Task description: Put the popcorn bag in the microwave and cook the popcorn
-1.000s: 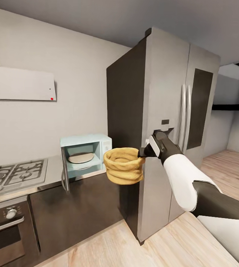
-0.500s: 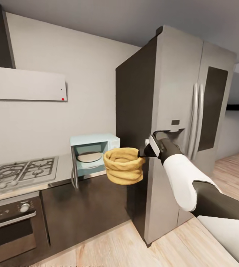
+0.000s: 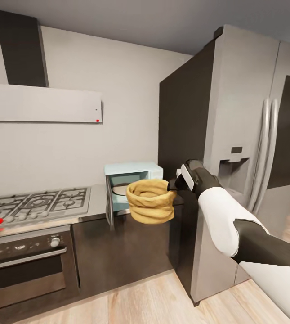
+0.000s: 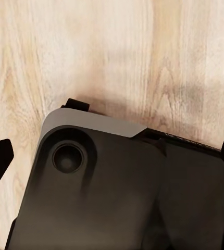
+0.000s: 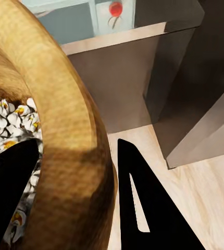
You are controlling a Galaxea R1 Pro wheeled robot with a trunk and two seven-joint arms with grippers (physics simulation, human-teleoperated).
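White popcorn (image 5: pixel 5 122) shows inside the popcorn bag (image 3: pixel 150 201) pinched by the right gripper (image 3: pixel 173 183).

No readable text, labels, brands or numbers on anything

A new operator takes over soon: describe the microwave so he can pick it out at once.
Start at the tall grey fridge; just to its left a steel countertop runs to the gas hob. The microwave sits at the fridge end, behind the popcorn bag that the right gripper holds. It is the pale mint-blue box, door open.
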